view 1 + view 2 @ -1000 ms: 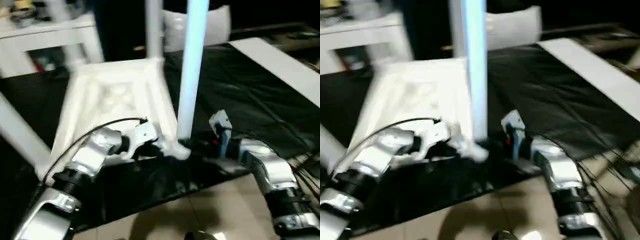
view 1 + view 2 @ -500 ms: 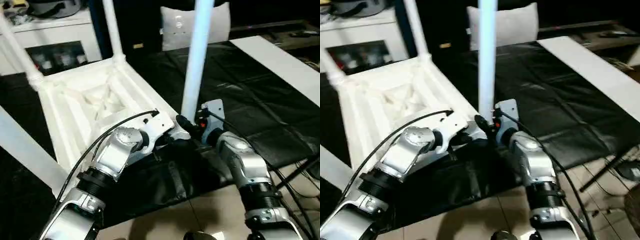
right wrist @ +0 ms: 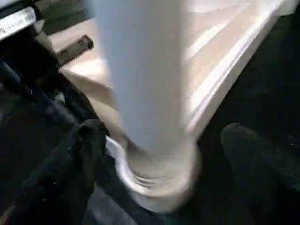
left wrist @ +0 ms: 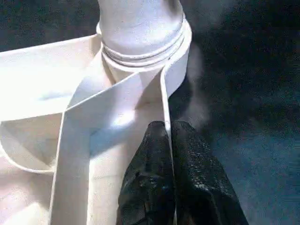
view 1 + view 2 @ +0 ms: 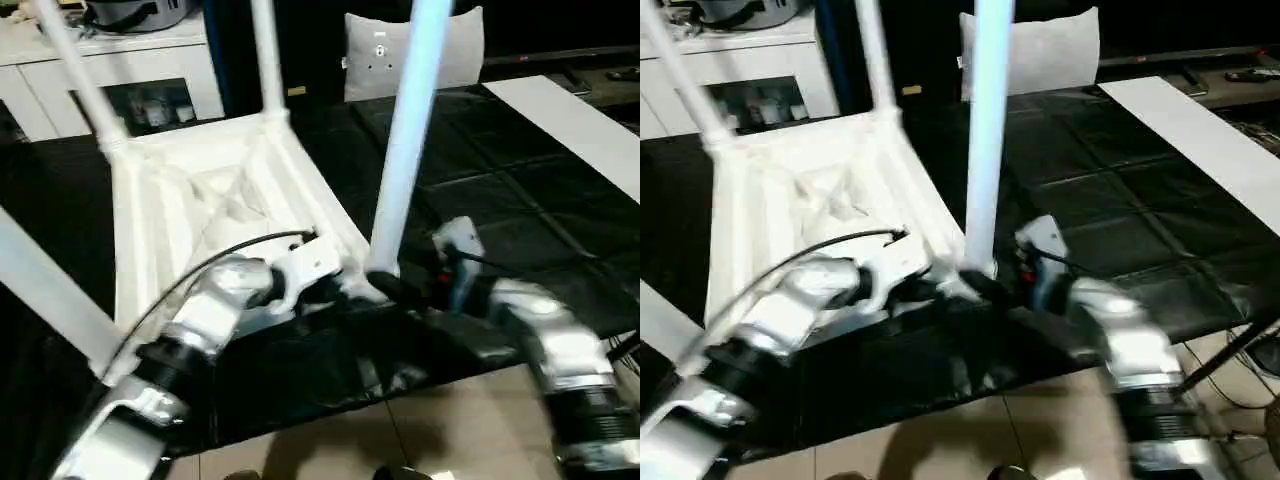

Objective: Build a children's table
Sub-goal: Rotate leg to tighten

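The white table top [image 5: 190,215] lies upside down on a black mat, ribbed underside up. Legs stand in its corner sockets: far left [image 5: 75,75], far right [image 5: 268,55], near left [image 5: 45,285] and near right [image 5: 405,150]. My left gripper [image 4: 169,129] is shut on the top's thin rim wall just beside the near-right socket [image 4: 140,51]. My right gripper [image 5: 395,290] is open at the base of the near-right leg [image 3: 145,79], with one finger [image 3: 70,173] on each side of it and gaps between them and the leg.
The black mat [image 5: 500,200] covers the work area and ends at tiled floor [image 5: 420,440] near me. A white cabinet [image 5: 130,65] stands at the back left, a white cushion [image 5: 375,60] at the back, and a white board [image 5: 570,120] lies at the right.
The camera has shifted. My right arm has drawn back a little to the right from the leg's base. My left gripper stays on the rim.
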